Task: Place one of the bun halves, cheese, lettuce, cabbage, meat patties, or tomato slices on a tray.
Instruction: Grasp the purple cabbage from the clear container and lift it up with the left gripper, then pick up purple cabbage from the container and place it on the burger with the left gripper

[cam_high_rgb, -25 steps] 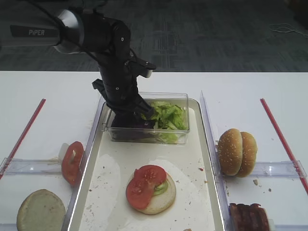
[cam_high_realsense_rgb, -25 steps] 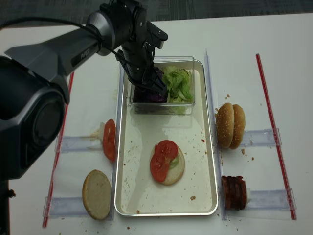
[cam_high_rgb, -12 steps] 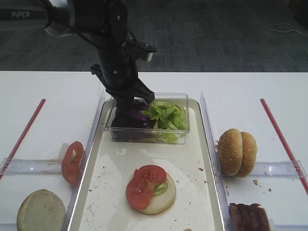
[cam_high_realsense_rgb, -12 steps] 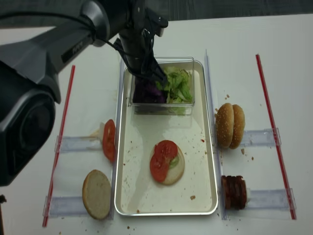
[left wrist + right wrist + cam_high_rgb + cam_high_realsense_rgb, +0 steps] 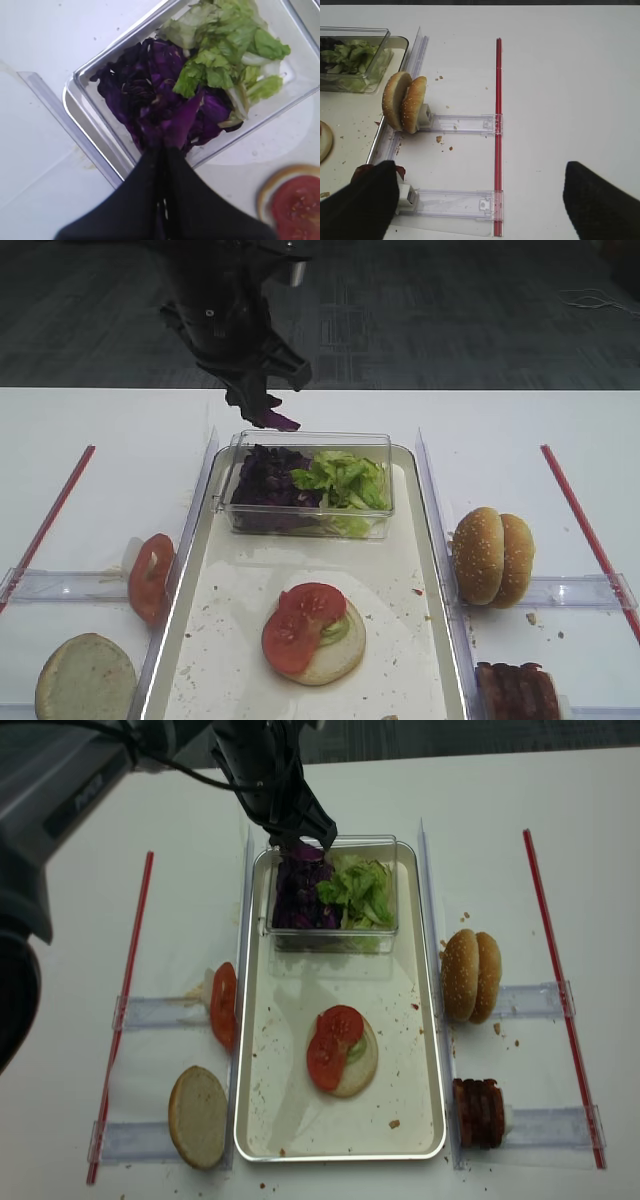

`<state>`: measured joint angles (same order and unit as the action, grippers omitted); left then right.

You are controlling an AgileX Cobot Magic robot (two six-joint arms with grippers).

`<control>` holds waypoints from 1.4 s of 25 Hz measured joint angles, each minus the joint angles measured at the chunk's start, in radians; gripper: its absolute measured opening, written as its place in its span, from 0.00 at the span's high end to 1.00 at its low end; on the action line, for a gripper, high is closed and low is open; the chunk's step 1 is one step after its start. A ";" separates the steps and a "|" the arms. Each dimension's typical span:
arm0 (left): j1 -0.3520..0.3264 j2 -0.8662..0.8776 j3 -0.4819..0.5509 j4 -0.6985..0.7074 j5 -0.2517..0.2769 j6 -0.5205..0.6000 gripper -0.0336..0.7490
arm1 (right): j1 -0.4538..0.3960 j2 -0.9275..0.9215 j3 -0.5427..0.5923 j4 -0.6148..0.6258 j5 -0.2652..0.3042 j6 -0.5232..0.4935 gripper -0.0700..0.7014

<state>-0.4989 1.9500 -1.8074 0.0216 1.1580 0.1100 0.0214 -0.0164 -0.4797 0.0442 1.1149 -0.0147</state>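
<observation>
My left gripper (image 5: 264,406) hangs above the clear box (image 5: 310,485), shut on a purple cabbage (image 5: 277,421) leaf that dangles from its tips. In the left wrist view the shut fingers (image 5: 150,170) pinch that cabbage (image 5: 181,118) over the box's purple pile. From the realsense view the left gripper (image 5: 300,838) sits over the box's back left corner. Lettuce (image 5: 345,480) fills the box's right half. The tray (image 5: 240,590) carries a bun half topped with tomato slices (image 5: 303,625). My right gripper (image 5: 482,200) is open.
Sesame bun halves (image 5: 492,555) stand in a rack right of the tray, with meat patties (image 5: 515,690) in front of them. Left of the tray stand tomato slices (image 5: 150,575) and a flat bun half (image 5: 85,677). Red strips (image 5: 590,530) mark both sides.
The left gripper was down inside the clear box; it has risen up and back out of it, carrying a purple cabbage leaf.
</observation>
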 joint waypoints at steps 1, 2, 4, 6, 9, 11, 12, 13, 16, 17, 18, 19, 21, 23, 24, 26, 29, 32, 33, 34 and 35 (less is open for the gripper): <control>0.000 -0.013 0.000 0.002 0.009 0.000 0.92 | 0.000 0.000 0.000 0.000 0.000 0.000 0.02; 0.000 -0.027 0.000 0.005 0.012 0.000 0.92 | 0.000 0.000 0.000 0.000 0.000 0.000 0.02; 0.000 -0.048 -0.004 0.015 0.039 0.000 0.92 | 0.000 0.000 0.000 0.000 0.000 0.000 0.02; 0.000 -0.054 -0.008 0.021 0.064 0.001 0.92 | 0.000 0.000 0.000 0.000 0.000 0.000 0.02; 0.000 -0.054 -0.008 0.023 0.075 0.007 0.92 | 0.000 0.000 0.000 0.000 0.000 0.000 0.02; 0.000 -0.056 -0.008 0.023 0.077 0.009 0.92 | 0.000 0.000 0.000 0.000 0.000 0.000 0.02; 0.000 -0.056 -0.008 0.023 0.077 0.006 0.92 | 0.000 0.000 0.000 0.000 0.000 0.000 0.02; 0.000 -0.058 -0.008 0.023 0.077 0.001 0.93 | 0.000 0.000 0.000 0.000 0.000 0.000 0.02; 0.000 -0.060 -0.008 -0.005 0.077 -0.001 0.93 | 0.000 0.000 0.000 0.000 0.000 0.000 0.02; 0.000 -0.065 0.006 -0.014 0.077 -0.003 0.93 | 0.000 0.000 0.000 0.000 0.000 0.000 0.02; 0.000 -0.073 0.027 -0.022 0.075 -0.003 0.93 | 0.000 0.000 0.000 0.000 0.000 0.000 0.02; 0.000 -0.082 0.062 -0.028 0.074 -0.003 0.93 | 0.000 0.000 0.000 0.000 0.000 0.000 0.02; 0.000 -0.109 0.150 -0.022 0.074 -0.001 0.93 | 0.000 0.000 0.000 0.000 0.000 0.000 0.02; 0.000 -0.143 0.257 -0.022 0.074 0.006 0.93 | 0.000 0.000 0.000 0.000 0.000 0.000 0.02; 0.000 -0.167 0.304 -0.022 0.074 0.010 0.93 | 0.000 0.000 0.000 0.000 0.000 0.000 0.02; 0.000 -0.215 0.370 -0.022 0.074 0.014 0.93 | 0.000 0.000 0.000 0.000 0.000 0.000 0.02; 0.000 -0.274 0.405 -0.022 0.076 0.021 0.93 | 0.000 0.000 0.000 0.000 0.000 0.000 0.02; 0.000 -0.291 0.408 -0.022 0.074 0.032 0.93 | 0.000 0.000 0.000 0.000 0.000 0.000 0.02; 0.000 -0.291 0.408 -0.029 0.074 0.033 0.93 | 0.000 0.000 0.000 0.000 0.000 0.000 0.02; 0.000 -0.291 0.408 -0.038 0.074 0.039 0.93 | 0.000 0.000 0.000 0.000 0.000 0.000 0.02; 0.000 -0.291 0.408 -0.051 0.074 0.043 0.93 | 0.000 0.000 0.000 0.000 0.000 0.000 0.02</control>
<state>-0.4989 1.6594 -1.3998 -0.0295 1.2318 0.1531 0.0214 -0.0164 -0.4797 0.0442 1.1149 -0.0147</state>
